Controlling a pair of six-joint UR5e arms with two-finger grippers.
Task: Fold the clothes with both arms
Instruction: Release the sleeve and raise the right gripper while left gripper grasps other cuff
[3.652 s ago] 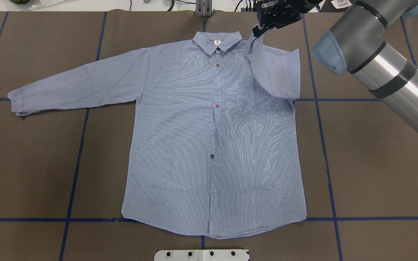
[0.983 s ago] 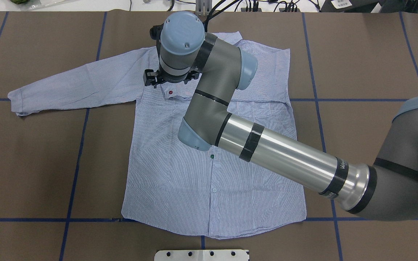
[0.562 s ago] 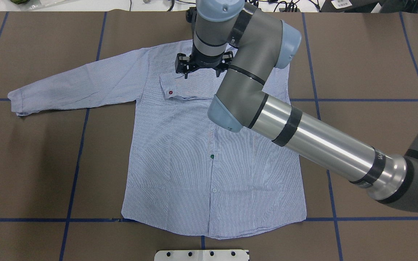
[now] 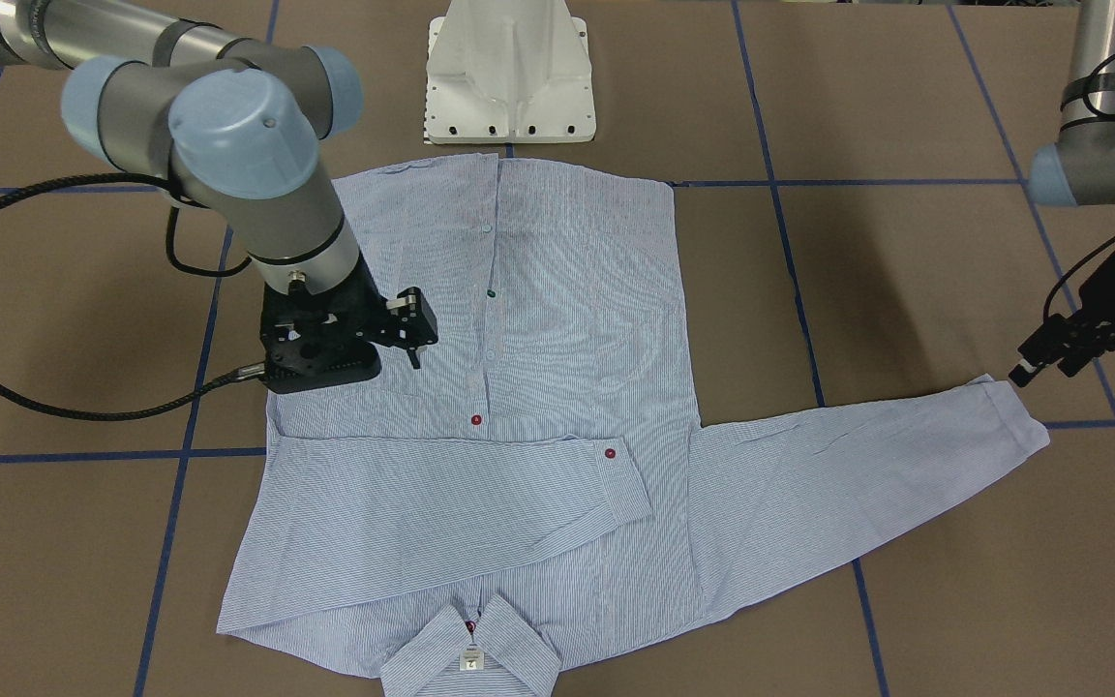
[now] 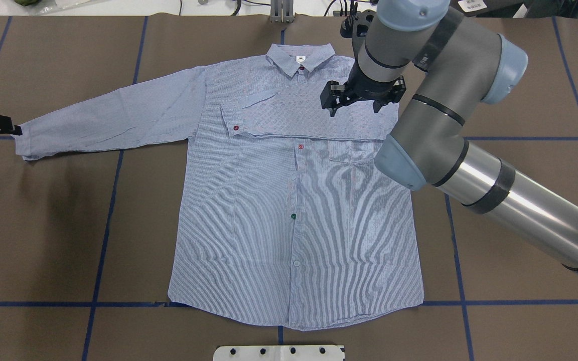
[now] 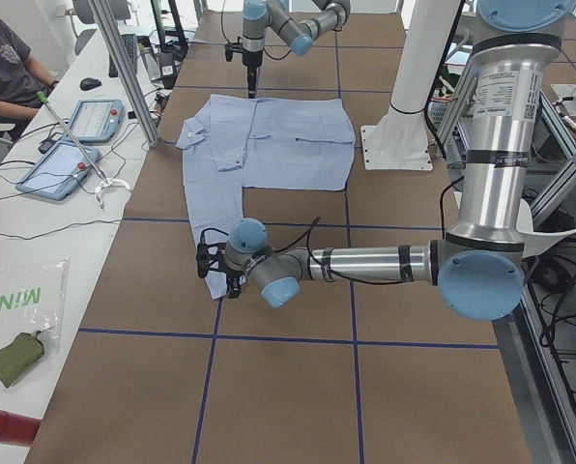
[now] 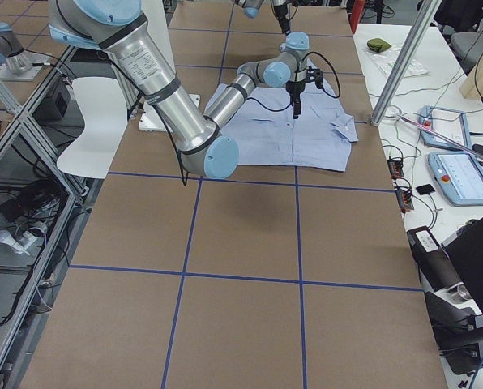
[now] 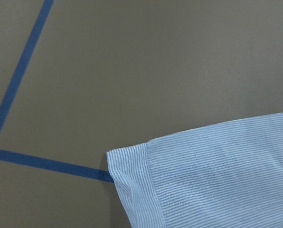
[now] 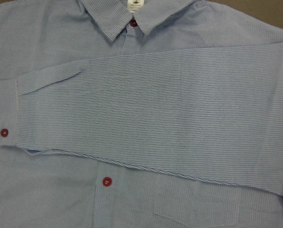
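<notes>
The striped light-blue shirt [image 5: 294, 225] lies flat, front up, collar [image 5: 300, 59] at the far side. One sleeve [image 5: 309, 118] is folded across the chest, its cuff with a red button [image 5: 236, 128] near the middle; the right wrist view shows it flat [image 9: 155, 118]. My right gripper [image 5: 353, 96] hovers above that folded sleeve, open and empty; in the front view [image 4: 323, 373] it stands over the shirt's side. The other sleeve [image 5: 108, 118] stretches out flat. My left gripper [image 5: 17, 131] is open right at its cuff [image 8: 136, 180], also in the front view [image 4: 1041, 371].
The white pedestal base [image 4: 509, 77] stands at the robot's edge of the table. Blue tape lines [image 5: 103, 225] cross the brown surface. A side bench with tablets [image 6: 66, 164] and a seated person [image 6: 8, 58] lies beyond the far edge.
The right gripper carried the sleeve across the chest, let it go and drew back to the right. The left gripper has come in at the outstretched sleeve's cuff.
</notes>
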